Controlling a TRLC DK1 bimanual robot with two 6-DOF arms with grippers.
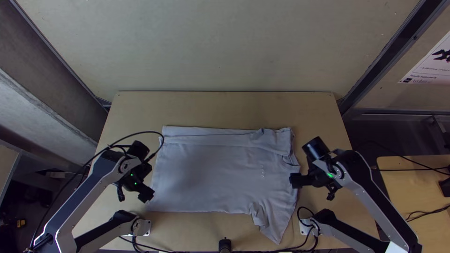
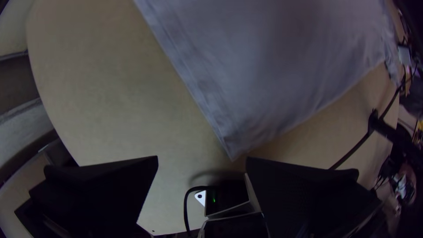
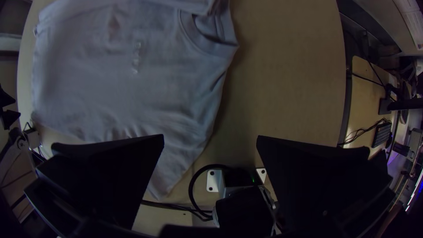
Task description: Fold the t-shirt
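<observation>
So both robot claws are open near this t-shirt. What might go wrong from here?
The sleeve pointing toward the table's near edge lies close to a cable, so a grip there might snag it. The far side of the t-shirt is folded over in a strip; a pull could drag that loose. The grippers might also pinch just one layer, leaving a crooked fold.

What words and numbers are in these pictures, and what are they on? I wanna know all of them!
T-shirt: a short row of light print on its front, too small and faint to read.
Poster at the top view's right edge: small lines of print beside a dark picture, too small to read for sure.
No word or number is clear enough to quote.
</observation>
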